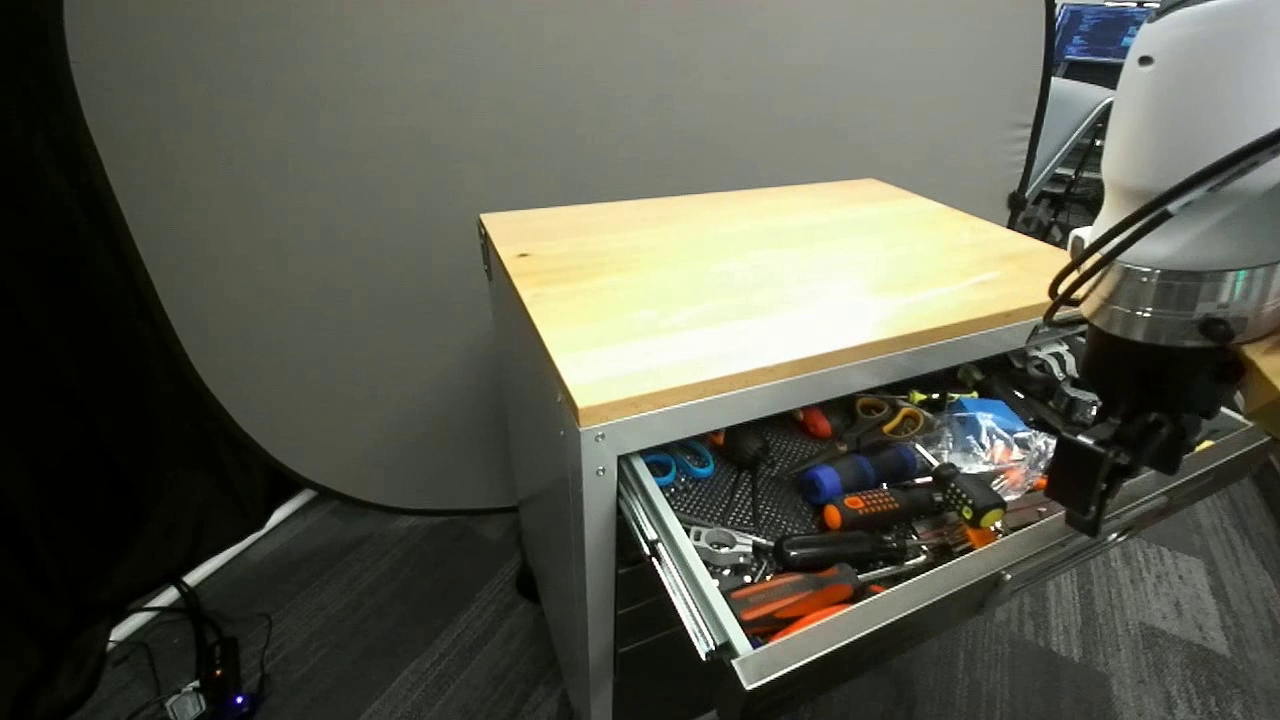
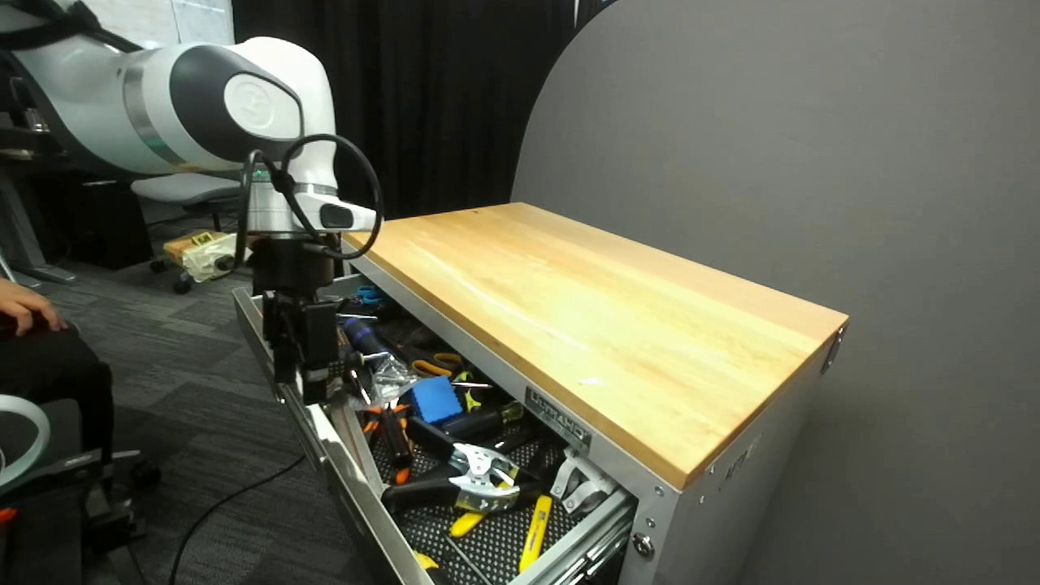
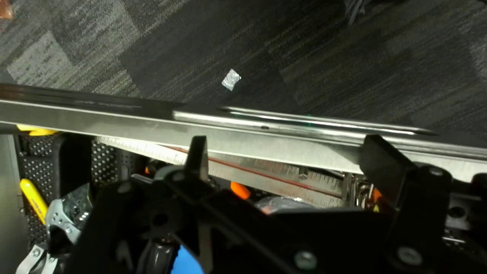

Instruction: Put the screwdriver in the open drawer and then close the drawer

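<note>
The drawer stands open, its metal front rim showing in both exterior views and across the wrist view. Several hand tools lie in it. They include a screwdriver with a red and black handle, a black-handled one and a blue-handled tool. I cannot tell which is the task's screwdriver. My gripper points down over the drawer's front edge, fingers apart, nothing held between them. It shows in both exterior views. In the wrist view the drawer handle lies beyond the fingertips.
The cabinet has a wooden top overhanging the drawer. A metal square, a spring clamp and a blue block lie in the drawer. A person's hand shows at the edge of an exterior view.
</note>
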